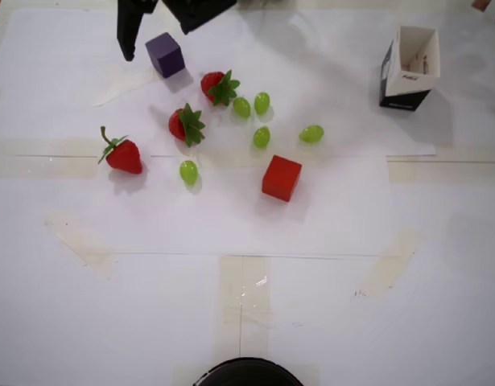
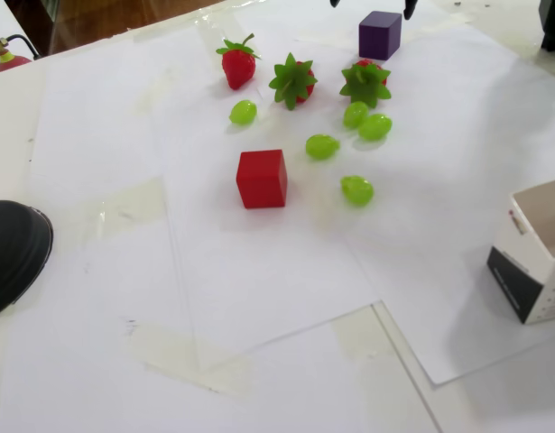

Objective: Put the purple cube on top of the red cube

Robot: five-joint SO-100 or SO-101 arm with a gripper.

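Note:
The purple cube (image 1: 165, 54) sits on the white paper at the back of the table; it also shows in the fixed view (image 2: 380, 34). The red cube (image 1: 281, 178) sits apart from it, nearer the middle, and shows in the fixed view (image 2: 262, 178) too. My black gripper (image 1: 158, 36) hangs open at the far edge, one finger on each side of the purple cube and a little above it. In the fixed view only the gripper's (image 2: 371, 5) fingertips show at the top edge. Nothing is held.
Three strawberries (image 1: 124, 153) (image 1: 186, 125) (image 1: 219, 86) and several green grapes (image 1: 261, 137) lie between the two cubes. An open white and black carton (image 1: 410, 68) stands at the right. A black round object (image 1: 247, 374) sits at the near edge.

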